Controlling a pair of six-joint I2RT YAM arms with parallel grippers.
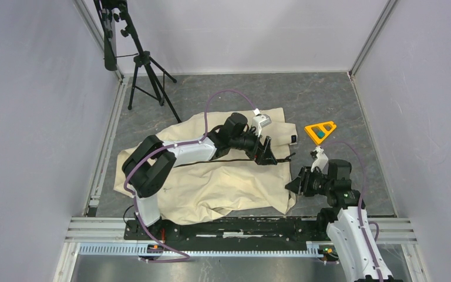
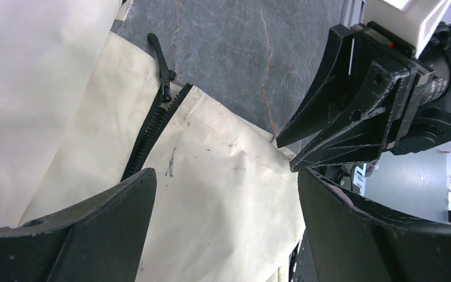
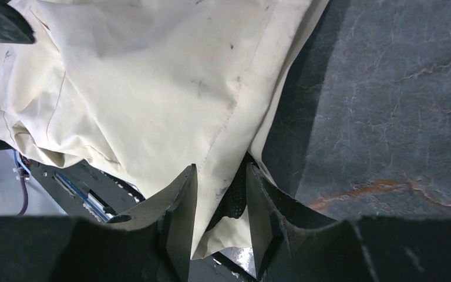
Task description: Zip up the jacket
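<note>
The cream jacket [image 1: 211, 182] lies wrinkled on the grey table, its dark zipper line [image 1: 211, 161] running left to right. In the left wrist view the zipper slider [image 2: 165, 88] sits at the hem end of the jacket [image 2: 223, 194], with the teeth meshed beyond it. My left gripper [image 1: 267, 154] hovers wide open over the fabric [image 2: 228, 176], holding nothing. My right gripper [image 1: 296, 185] is at the jacket's near right hem corner. Its jaws [image 3: 222, 170] straddle the jacket's hem [image 3: 152, 76] half closed, with a gap still showing. It also shows in the left wrist view [image 2: 286, 154].
A yellow triangular piece with a teal part [image 1: 320, 131] lies right of the jacket. A black tripod [image 1: 147, 76] stands at the back left. A metal rail [image 1: 241, 229] runs along the near edge. Walls close in both sides.
</note>
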